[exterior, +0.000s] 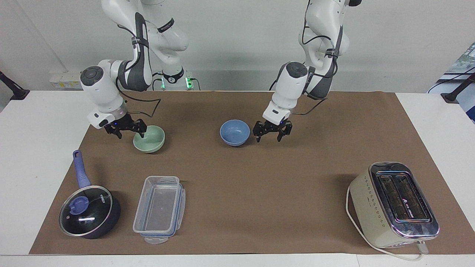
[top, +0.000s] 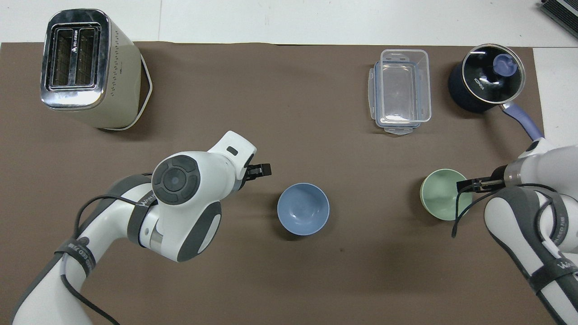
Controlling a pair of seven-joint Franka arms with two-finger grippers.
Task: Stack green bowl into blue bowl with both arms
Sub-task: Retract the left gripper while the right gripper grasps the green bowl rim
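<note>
left gripper [exterior: 270, 132]: low, fingers spread | right gripper [exterior: 127, 128]: low, apparently spread too

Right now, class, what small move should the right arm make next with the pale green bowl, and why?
Probably lower the right gripper to the small pale mint-green bowl's rim: its open fingers are still above that rim, while the left gripper hangs open beside the periwinkle-blue bowl, which sits free.

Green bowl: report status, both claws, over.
Right claw open above green bowl rim, no grip yet. Left claw open, empty, beside blue bowl. Both bowls on the mat, unstacked. Nothing between them.
</note>
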